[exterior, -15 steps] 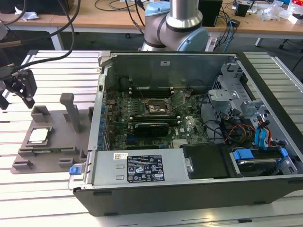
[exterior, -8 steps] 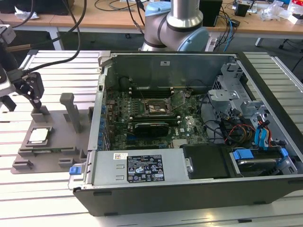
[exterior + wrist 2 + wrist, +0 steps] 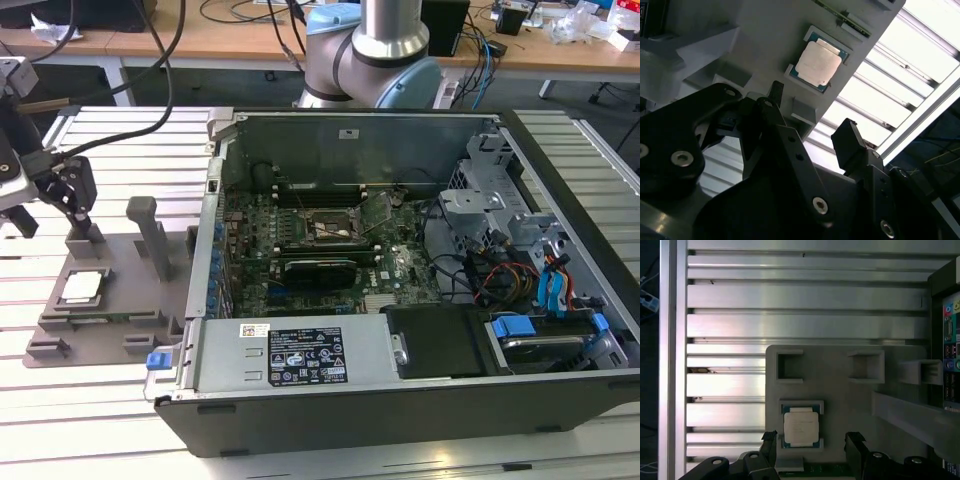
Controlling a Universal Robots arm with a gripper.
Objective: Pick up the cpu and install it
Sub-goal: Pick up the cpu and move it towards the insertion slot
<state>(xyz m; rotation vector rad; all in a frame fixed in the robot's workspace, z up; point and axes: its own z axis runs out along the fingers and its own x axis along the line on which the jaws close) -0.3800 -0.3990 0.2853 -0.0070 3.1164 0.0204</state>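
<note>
In the exterior view, my claw [image 3: 50, 225] hangs fingers-down over the grey fixture plate [image 3: 130, 290] on the slatted worktop [image 3: 120, 150], beside the open computer case [image 3: 400, 380]. The cpu [image 3: 85, 287] lies flat in the plate's pocket. The second wrist view shows its pale metal top beyond my spread, empty fingers [image 3: 847, 137]. The first wrist view looks straight down and frames it between both fingertips.

— What sort of place is this?
— A robotics lab. A robot arm [image 3: 375, 50] rises behind an opened computer case [image 3: 400, 280] on a ribbed metal tabletop [image 3: 120, 185], and cables [image 3: 480, 55] trail over a wooden desk [image 3: 225, 40].
</note>
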